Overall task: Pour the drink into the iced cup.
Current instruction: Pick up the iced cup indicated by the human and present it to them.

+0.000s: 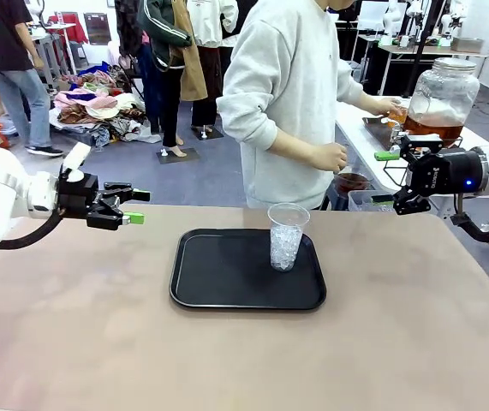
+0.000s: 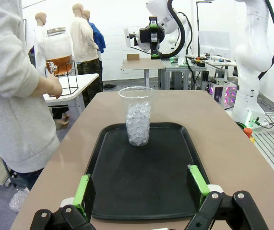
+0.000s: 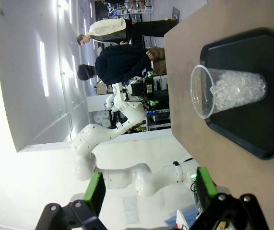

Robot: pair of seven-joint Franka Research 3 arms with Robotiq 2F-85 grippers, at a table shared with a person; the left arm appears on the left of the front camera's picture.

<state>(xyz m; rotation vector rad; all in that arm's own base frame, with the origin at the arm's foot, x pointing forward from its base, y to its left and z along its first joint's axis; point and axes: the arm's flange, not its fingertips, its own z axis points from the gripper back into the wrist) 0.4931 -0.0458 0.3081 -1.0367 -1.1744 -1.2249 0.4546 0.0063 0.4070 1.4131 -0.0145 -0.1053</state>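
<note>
Both the left hand and right hand gape empty; we judge the iced cup thin-walled, crushable, best gripped gently at mid-height.

Only 'ROBOTIQ' on the right end effector can be read
The clear cup, black tray, glass jar and counter show plain surfaces. Any print on the left end effector is too small to make out.
</note>
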